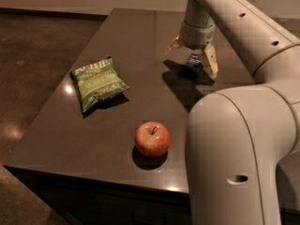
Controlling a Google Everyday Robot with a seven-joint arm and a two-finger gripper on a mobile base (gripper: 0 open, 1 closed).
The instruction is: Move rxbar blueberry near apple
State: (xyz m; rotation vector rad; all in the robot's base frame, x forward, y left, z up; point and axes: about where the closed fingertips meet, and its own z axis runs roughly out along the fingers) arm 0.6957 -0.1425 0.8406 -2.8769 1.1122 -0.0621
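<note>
Arm (234,22) angled down over table (140,41); gripper (191,60) spread wide, straddling rxbar blueberry (192,66).

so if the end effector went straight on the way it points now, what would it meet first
Most likely the rxbar blueberry: the end effector points down at the table, its fingers open on either side of the bar. Depth is unclear, so the gap between them can't be judged.
</note>
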